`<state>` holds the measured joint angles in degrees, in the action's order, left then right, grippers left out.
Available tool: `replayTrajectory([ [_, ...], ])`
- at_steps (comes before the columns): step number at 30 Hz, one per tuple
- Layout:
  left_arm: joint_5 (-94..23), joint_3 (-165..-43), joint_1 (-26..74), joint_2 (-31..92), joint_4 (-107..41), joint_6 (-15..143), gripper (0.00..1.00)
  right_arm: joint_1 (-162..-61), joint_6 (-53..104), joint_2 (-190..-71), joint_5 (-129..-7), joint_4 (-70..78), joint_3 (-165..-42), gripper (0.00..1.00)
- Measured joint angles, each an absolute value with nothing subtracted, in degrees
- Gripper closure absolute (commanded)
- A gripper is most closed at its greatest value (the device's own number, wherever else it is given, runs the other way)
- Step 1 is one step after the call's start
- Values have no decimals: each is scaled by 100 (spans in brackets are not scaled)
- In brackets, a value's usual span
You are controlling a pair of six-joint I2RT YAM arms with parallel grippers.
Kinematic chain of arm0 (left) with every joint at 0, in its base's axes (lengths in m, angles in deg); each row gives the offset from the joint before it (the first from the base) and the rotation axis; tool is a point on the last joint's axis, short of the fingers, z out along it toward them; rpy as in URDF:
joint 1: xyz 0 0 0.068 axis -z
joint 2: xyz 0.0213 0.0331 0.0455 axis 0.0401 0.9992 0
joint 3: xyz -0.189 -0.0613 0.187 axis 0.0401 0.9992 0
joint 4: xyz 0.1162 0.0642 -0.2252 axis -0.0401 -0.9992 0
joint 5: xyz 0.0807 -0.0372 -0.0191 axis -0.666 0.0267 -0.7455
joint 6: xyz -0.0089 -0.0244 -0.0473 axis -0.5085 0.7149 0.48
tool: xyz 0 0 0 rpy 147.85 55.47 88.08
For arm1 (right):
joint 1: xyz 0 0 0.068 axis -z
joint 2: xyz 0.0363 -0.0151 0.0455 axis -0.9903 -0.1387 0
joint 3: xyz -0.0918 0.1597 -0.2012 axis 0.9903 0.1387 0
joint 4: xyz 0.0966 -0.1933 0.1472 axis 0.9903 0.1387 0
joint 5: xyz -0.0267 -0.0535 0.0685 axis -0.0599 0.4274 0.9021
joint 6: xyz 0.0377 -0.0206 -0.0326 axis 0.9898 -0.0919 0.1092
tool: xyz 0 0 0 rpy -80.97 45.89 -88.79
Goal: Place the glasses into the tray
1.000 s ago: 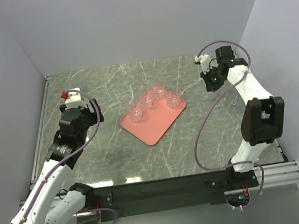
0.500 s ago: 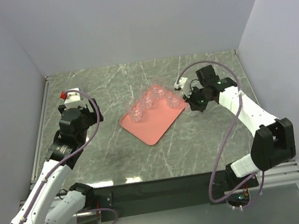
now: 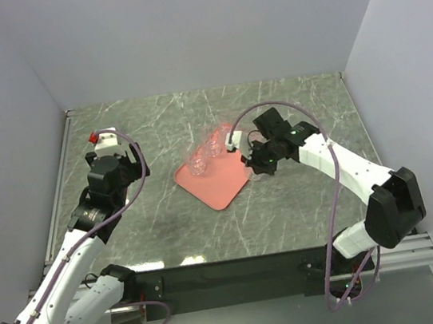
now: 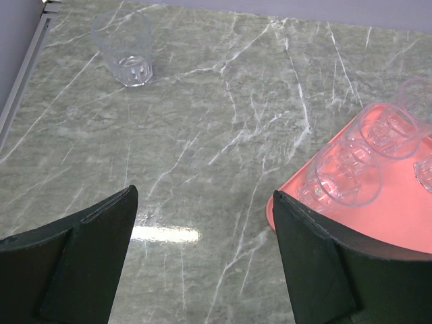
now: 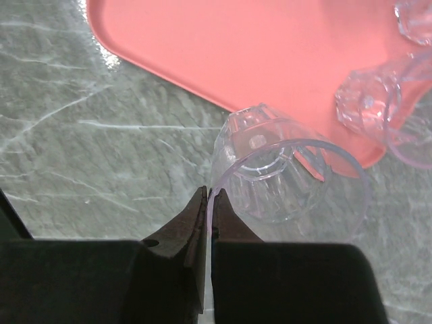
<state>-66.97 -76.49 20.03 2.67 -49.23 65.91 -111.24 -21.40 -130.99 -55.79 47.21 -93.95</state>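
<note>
The salmon-pink tray [image 3: 213, 185] lies mid-table. Three clear glasses [image 3: 197, 162] stand visible on it; the right arm hides another. My right gripper [image 3: 251, 163] is shut on the rim of a clear glass [image 5: 290, 182] and holds it over the tray's near-right edge [image 5: 223, 47]. The right wrist view shows its fingers [image 5: 196, 216] pinching the rim, with more glasses [image 5: 368, 101] on the tray beyond. My left gripper [image 4: 206, 196] is open and empty, left of the tray [image 4: 398, 226]. One glass [image 4: 125, 47] stands alone on the table far left; several glasses [image 4: 347, 175] stand on the tray.
Grey marble table [image 3: 169, 225] enclosed by walls at the back and both sides. A metal rail [image 4: 27, 61] runs along the table's left edge near the lone glass. The left arm [image 3: 110, 181] hovers over the left part of the table.
The right arm swung from the far right corner leftward to the tray's right edge, carrying the glass. The left arm has hardly moved.
</note>
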Motion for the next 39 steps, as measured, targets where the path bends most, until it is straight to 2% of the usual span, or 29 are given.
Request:
replayTrajectory([
  [14,-6740,-7647,2003,353,-4923,6591,13,-12005,-2143,-14329,-6152,4649,-10339,100],
  [24,-6745,-7641,2003,353,-4921,6591,13,-12068,-2145,-15136,-6523,4614,-10986,98],
  [39,-6782,-7623,2003,351,-4921,6591,13,-12075,-2156,-15612,-6711,4559,-11286,94],
])
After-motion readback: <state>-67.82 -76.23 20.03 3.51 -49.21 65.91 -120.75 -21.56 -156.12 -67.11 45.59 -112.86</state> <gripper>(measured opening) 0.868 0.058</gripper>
